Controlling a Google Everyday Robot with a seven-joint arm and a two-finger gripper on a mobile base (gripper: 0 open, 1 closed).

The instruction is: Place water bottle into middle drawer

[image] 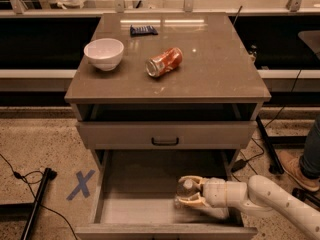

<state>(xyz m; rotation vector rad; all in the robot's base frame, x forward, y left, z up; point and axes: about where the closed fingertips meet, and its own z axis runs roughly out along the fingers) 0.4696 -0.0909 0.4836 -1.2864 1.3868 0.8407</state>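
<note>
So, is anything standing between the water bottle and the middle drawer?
Nothing visible does. The gripper is releasing the water bottle inside the open middle drawer, towards its right side, and no other object shows in it.

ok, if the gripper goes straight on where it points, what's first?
The gripper, releasing the small clear plastic water bottle inside the wide grey-brown wooden drawer, points toward picture left; past bare floor, the drawer's side wall there likely comes first, depth unclear.

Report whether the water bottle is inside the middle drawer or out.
Inside: the water bottle is within the open middle drawer's walls, right side, being released by the gripper.
</note>
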